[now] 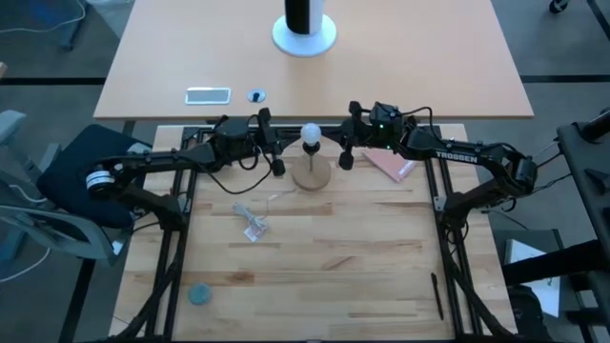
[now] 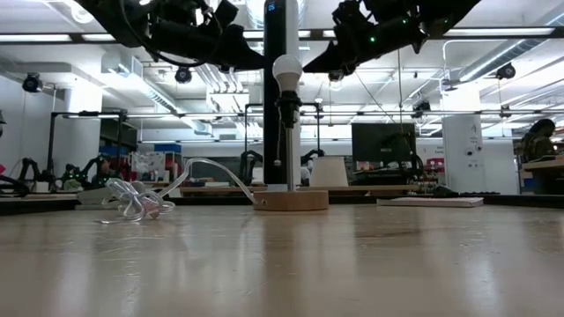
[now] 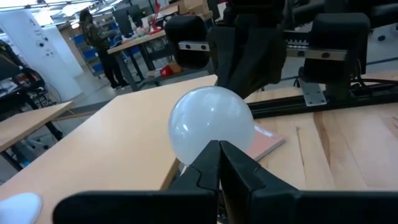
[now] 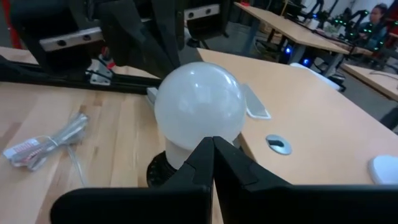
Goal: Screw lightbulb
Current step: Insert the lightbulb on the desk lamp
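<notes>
A pale wooden plank table (image 1: 334, 267) is seen from above. Nearest the front edge, a small round blue-grey disc (image 1: 198, 294) lies flat. Further in, a bundled clear electrical cord (image 1: 252, 225) rests on the wood, glossy and coiled.

Behind it, a round wooden stand (image 1: 311, 173) carries a black socket knob (image 4: 160, 171). The lightbulb (image 1: 310, 134), frosted white and pear-shaped, is seated upright in that socket.

The left gripper (image 1: 278, 168) and the right gripper (image 1: 345, 160) are held just beside the bulb on either side, apart from it. Both are closed to a narrow point and nothing is held; the dark fingers are seen pressed together in each wrist view.

Risk is judged as follows: the smooth, rounded glass could be knocked by closed fingers passing close, and the light stand could be tipped or slid. If the bulb is not fully threaded, it could be left crooked.

Farthest back, a pink pad (image 1: 389, 164) lies by the right arm.
</notes>
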### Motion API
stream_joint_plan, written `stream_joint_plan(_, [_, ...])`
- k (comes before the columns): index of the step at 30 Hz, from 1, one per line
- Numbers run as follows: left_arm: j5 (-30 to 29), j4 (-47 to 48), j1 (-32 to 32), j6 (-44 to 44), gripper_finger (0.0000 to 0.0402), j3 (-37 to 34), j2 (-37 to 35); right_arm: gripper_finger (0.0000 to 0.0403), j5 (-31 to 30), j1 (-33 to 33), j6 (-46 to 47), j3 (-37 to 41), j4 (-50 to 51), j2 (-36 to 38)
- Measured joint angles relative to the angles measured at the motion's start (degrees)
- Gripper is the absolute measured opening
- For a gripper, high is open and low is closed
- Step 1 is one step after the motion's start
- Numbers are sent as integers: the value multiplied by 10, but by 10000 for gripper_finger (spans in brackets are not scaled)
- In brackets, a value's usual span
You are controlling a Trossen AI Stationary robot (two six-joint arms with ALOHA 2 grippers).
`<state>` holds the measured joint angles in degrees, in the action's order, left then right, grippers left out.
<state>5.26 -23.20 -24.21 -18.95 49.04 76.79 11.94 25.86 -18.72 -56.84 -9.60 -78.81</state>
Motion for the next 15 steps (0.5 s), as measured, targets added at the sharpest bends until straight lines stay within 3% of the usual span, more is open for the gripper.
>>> stream_joint_plan(15, [-19, -29, -1, -5, 0, 1, 27, 0, -2, -4, -3, 0, 0, 0])
